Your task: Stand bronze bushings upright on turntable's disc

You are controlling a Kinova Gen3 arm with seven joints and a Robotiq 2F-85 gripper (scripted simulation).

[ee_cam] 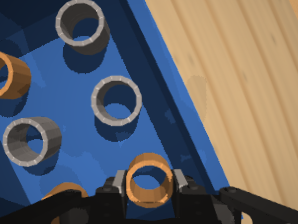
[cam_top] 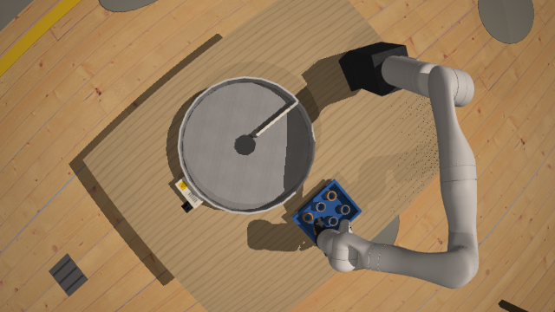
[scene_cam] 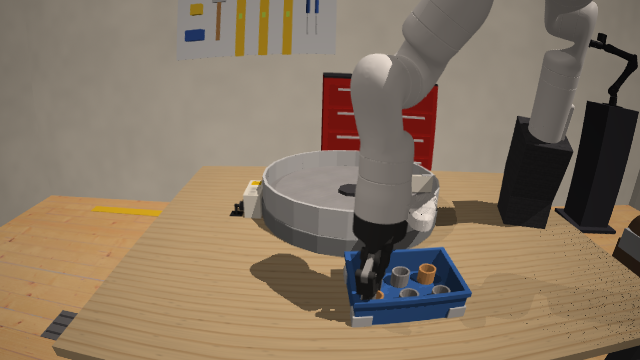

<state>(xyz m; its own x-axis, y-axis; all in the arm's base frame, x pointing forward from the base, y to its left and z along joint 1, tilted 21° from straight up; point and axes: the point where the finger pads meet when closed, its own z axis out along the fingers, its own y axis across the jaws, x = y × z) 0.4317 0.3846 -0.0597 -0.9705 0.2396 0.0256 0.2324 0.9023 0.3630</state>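
Note:
A blue crate [cam_top: 327, 210] sits on the table beside the turntable; it also shows in the exterior view [scene_cam: 407, 286] and the wrist view [ee_cam: 87, 103]. My gripper [ee_cam: 149, 182] [scene_cam: 370, 285] reaches down into the crate's near-left corner and is shut on an upright bronze bushing [ee_cam: 149, 180]. Other bronze bushings stand in the crate [cam_top: 331, 195] [cam_top: 308, 217] [scene_cam: 426, 273] [ee_cam: 9, 76]. Three steel bushings stand upright in the crate [ee_cam: 81, 24] [ee_cam: 117, 100] [ee_cam: 29, 141]. The turntable's grey disc [cam_top: 243, 143] has a dark hub [cam_top: 244, 145] at its centre and holds no bushings.
The turntable has a raised rim [scene_cam: 300, 200] and a pale radial bar [cam_top: 276, 119]. A small white control box [cam_top: 188, 195] sits at its side. The arm's black base [cam_top: 373, 67] stands at the table's far corner. A red drawer cabinet [scene_cam: 340, 115] stands behind.

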